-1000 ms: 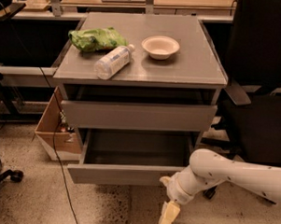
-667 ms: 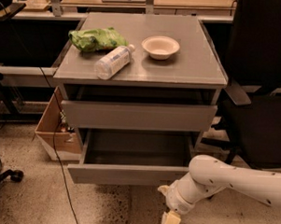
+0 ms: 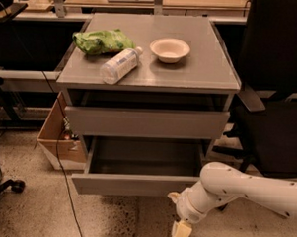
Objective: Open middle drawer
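Note:
The grey metal cabinet (image 3: 150, 73) stands in the middle of the camera view. Its top drawer (image 3: 146, 123) has a tall flat front. The middle drawer (image 3: 131, 185) below it is pulled out toward me, and its dark inside shows empty. The lowest drawer is hidden under it. My gripper (image 3: 180, 234) hangs at the end of the white arm (image 3: 244, 186), just below and in front of the middle drawer's right front corner, near the floor. It is apart from the drawer front.
On the cabinet top lie a green bag (image 3: 100, 41), a plastic bottle (image 3: 120, 65) on its side and a beige bowl (image 3: 170, 49). A cardboard box (image 3: 56, 136) and a cable are at the left. A black office chair (image 3: 274, 111) stands at the right.
My gripper has moved slightly in front of the drawer's right corner. The middle drawer stays pulled out as before.

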Controlling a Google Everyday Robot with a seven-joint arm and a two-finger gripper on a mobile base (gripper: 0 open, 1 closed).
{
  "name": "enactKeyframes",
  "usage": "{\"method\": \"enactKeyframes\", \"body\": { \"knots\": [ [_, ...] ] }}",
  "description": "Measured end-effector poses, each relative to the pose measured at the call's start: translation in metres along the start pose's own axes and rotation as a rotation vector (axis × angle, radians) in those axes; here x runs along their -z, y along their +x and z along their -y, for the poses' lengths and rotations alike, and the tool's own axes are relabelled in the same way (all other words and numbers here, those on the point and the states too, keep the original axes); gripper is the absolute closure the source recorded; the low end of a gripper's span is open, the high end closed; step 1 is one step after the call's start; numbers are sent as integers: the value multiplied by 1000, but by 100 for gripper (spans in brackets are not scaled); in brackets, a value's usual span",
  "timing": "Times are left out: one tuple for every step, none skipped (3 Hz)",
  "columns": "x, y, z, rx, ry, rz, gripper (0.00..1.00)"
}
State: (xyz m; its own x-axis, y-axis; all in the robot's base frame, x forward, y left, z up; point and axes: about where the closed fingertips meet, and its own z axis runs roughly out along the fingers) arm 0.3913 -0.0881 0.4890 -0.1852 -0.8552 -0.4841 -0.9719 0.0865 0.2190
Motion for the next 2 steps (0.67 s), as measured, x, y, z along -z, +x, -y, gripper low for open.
{"method": "enactKeyframes", "body": {
  "knots": [
    [3, 0, 36, 20, 67, -1, 0],
    [-3, -1, 75, 36, 114, 9, 0]
  ]
}}
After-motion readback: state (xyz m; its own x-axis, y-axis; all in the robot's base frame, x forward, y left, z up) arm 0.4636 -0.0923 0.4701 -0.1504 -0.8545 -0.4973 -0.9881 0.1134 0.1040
